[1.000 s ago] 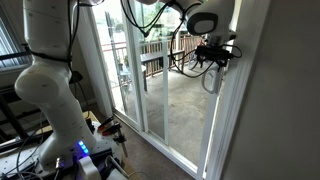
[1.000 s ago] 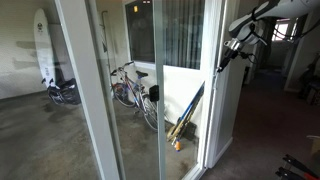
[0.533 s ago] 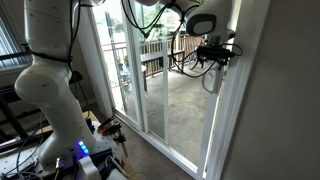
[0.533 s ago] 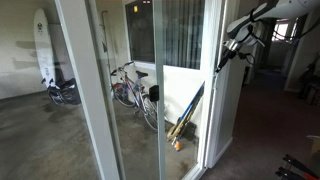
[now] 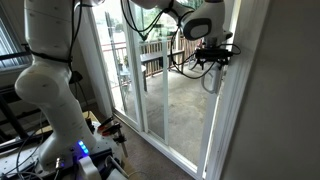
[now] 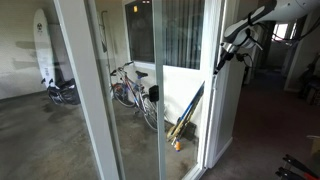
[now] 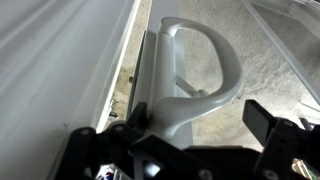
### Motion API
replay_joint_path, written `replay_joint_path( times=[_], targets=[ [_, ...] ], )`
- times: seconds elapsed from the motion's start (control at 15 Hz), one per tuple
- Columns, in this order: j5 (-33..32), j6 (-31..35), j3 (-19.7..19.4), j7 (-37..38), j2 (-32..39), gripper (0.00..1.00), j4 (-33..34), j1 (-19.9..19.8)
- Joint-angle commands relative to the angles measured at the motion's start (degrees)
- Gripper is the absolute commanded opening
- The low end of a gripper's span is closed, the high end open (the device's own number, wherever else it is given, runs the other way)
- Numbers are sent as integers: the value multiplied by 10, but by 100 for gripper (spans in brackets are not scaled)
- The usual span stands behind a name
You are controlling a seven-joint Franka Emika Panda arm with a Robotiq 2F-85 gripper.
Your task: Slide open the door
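Note:
The door is a tall glass panel in a narrow white frame, seen in both exterior views point(image 5: 216, 120) point(image 6: 211, 115). Its grey D-shaped handle point(image 7: 205, 55) sits on the upright next to the jamb and fills the wrist view. My gripper point(image 7: 198, 120) is open, its two black fingers on either side of the handle's lower foot, the left finger close against it and the right finger apart. In both exterior views the gripper point(image 5: 216, 54) point(image 6: 231, 48) is at the handle point(image 5: 211, 78), high on the upright.
A white-framed glass panel without a handle point(image 5: 128, 75) stands beside the door. The white wall jamb point(image 5: 268, 90) is right beside the gripper. Outside are a bicycle point(image 6: 130, 85), a surfboard point(image 6: 42, 50) and leaning tools point(image 6: 186, 115). The robot's white base point(image 5: 61, 151) stands indoors.
The wrist has shifted very slightly at the handle. The door stands where it was.

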Motion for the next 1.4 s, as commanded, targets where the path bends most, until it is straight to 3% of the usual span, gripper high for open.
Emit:
replay_joint_path(
  times=[0.0,0.4,1.33],
  targets=[
    [-21,39,30,11,-20,100,-60,29],
    [-68,96,39,33,-35,100,-107,43],
    [-66,129,71,84,-49,100,-144,77]
  ],
)
